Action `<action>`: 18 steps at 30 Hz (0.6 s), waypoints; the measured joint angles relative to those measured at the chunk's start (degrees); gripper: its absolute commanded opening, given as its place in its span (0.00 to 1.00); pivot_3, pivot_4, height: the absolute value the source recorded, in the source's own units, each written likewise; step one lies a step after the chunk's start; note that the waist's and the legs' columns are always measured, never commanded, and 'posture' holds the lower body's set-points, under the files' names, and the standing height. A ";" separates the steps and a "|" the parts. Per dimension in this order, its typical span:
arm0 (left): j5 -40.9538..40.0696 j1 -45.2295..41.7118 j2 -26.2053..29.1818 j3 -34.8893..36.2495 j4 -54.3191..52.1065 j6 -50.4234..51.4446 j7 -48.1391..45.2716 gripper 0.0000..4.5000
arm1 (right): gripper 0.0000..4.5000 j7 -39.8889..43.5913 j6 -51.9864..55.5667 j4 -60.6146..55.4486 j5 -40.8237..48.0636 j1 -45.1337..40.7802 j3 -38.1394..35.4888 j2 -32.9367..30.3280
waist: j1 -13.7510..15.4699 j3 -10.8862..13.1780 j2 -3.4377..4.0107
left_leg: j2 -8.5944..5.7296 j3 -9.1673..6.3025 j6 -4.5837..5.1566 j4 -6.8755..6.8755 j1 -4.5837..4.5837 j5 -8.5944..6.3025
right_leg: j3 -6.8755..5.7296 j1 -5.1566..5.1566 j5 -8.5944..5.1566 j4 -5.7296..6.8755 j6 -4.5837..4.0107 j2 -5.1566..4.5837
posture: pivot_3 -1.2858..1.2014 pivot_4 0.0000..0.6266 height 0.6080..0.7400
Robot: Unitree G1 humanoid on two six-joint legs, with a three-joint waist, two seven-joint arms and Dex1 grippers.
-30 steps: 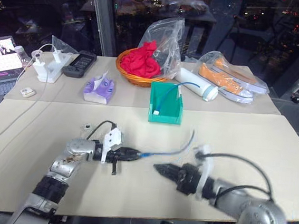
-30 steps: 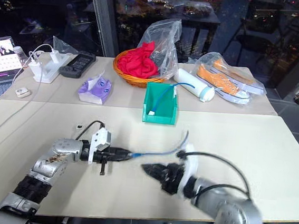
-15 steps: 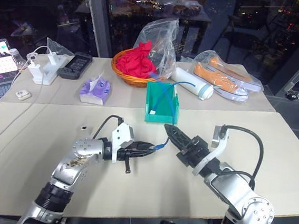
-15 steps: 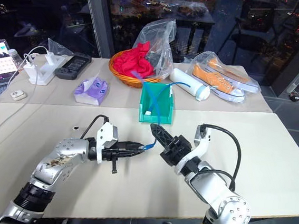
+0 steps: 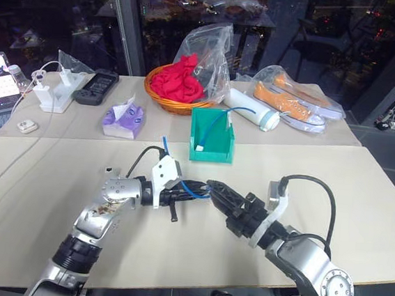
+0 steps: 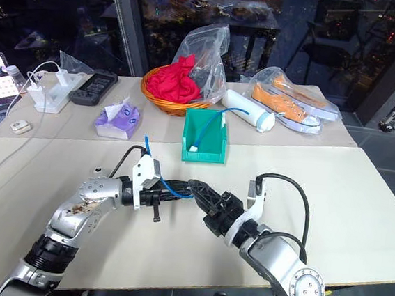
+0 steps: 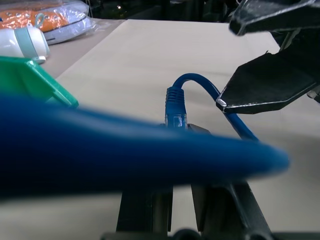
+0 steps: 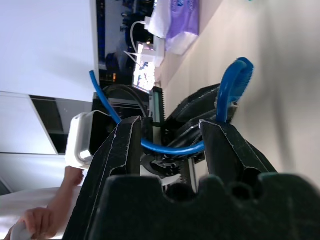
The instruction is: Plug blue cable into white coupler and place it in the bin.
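Left tool (image 5: 194,192): clenched on the thin, flexible blue cable (image 5: 195,188) just behind its plug end, near the centre of the head frames, above the beige worktop (image 5: 360,199).
Right tool (image 5: 216,190): fingers parted, tips beside the left tool's tips; in the right wrist picture the cable runs across the gap between its two black fingers (image 8: 122,150), not pinched by them.
Blue cable: a short loop arcs from the left tool's tips toward the right tool; another stretch rises behind the left wrist, up and left of centre. A separate blue strand hangs in the bin.
White coupler: I cannot make it out at the tool tips. A small white piece (image 5: 200,148) lies in the bin at the end of that strand; whether that is it, I cannot tell.
Bin (image 5: 212,146): small teal-green plastic open-top box, upper centre, well apart from both tools.
Handling: the cable looks light and limp, so it will likely sag and swing; hold the stiff boot right behind the plug to aim it. The clear clip is probably fragile.
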 measured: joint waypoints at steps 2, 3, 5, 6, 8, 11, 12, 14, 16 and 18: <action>-0.02 0.57 0.03 0.00 -0.49 0.13 0.14 0.01 | 0.49 1.00 -1.68 0.00 -0.09 -0.04 -0.23 -1.10 | 0.06 0.00 0.00 | 0.00 0.00 0.00 0.00 -0.01 0.00 | 0.00 0.00 0.00 -0.01 0.00 0.00 | 0.52 0.24 0.87; -0.06 1.01 0.05 -0.02 -0.73 0.13 0.07 0.01 | 0.49 1.64 -2.82 0.00 -0.04 -0.03 -1.24 -1.35 | 0.07 0.00 0.00 | 0.00 0.00 0.00 0.00 -0.02 0.00 | 0.00 0.00 0.00 -0.02 0.00 0.00 | 0.52 0.24 0.87; -0.11 2.07 0.33 -0.07 -1.44 0.13 -0.06 0.01 | 0.49 3.33 -5.96 0.00 0.20 0.23 -4.63 -2.36 | 0.29 0.00 0.00 | 0.00 0.00 0.00 0.00 -0.03 0.00 | 0.00 0.00 0.00 -0.03 0.01 0.00 | 0.52 0.24 0.87; -0.13 2.34 0.48 -0.07 -1.61 0.13 -0.08 0.01 | 0.49 4.01 -7.17 -0.01 0.25 0.74 -5.95 -2.86 | 0.43 0.00 0.00 | 0.00 0.00 0.00 0.00 -0.02 0.00 | 0.00 0.00 0.00 -0.03 0.01 0.00 | 0.52 0.24 0.87; -0.13 2.90 0.76 -0.06 -1.80 0.18 -0.07 0.01 | 0.49 5.18 -9.05 -0.03 0.27 1.93 -7.50 -2.98 | 0.46 0.00 0.00 | 0.00 0.00 0.01 0.00 -0.02 -0.01 | 0.00 0.00 0.00 -0.03 0.01 0.00 | 0.52 0.24 0.87; -0.17 3.04 0.78 -0.06 -2.29 0.48 -0.03 0.01 | 0.49 5.91 -9.71 -0.83 0.29 3.75 -6.53 -4.30 | 0.44 0.00 0.00 | 0.00 0.00 0.01 0.00 -0.02 -0.01 | 0.00 0.00 0.00 -0.03 0.00 0.00 | 0.52 0.24 0.87; -0.16 3.04 0.77 -0.07 -2.40 0.59 -0.02 0.01 | 0.49 6.16 -9.66 -1.65 0.29 4.02 -5.44 -5.16 | 0.38 0.00 0.00 | 0.00 0.00 0.01 0.00 -0.02 -0.01 | 0.00 0.00 0.00 -0.02 0.00 0.00 | 0.52 0.24 0.87; -0.16 3.02 0.73 -0.07 -2.41 0.99 0.00 0.01 | 0.49 6.99 -9.70 -3.08 0.32 3.91 -4.39 -5.17 | 0.39 0.00 0.00 | 0.00 0.00 0.01 0.00 -0.01 -0.01 | 0.00 0.00 0.00 -0.03 0.00 0.00 | 0.52 0.24 0.87; -0.16 3.00 0.70 -0.07 -2.40 1.11 0.06 0.01 | 0.49 7.78 -9.82 -3.99 0.33 3.71 -3.52 -5.24 | 0.48 0.00 0.00 | 0.00 0.00 0.01 0.00 -0.02 -0.01 | 0.00 0.00 0.00 -0.04 0.00 0.00 | 0.52 0.24 0.87; -0.16 2.62 0.19 -0.06 -2.39 1.22 0.54 0.01 | 0.49 8.62 -9.82 -4.58 0.36 3.76 -2.48 -6.11 | 0.67 0.00 0.00 | 0.00 0.00 0.01 0.00 -0.02 -0.01 | 0.00 0.02 0.00 -0.03 0.00 0.00 | 0.52 0.24 0.87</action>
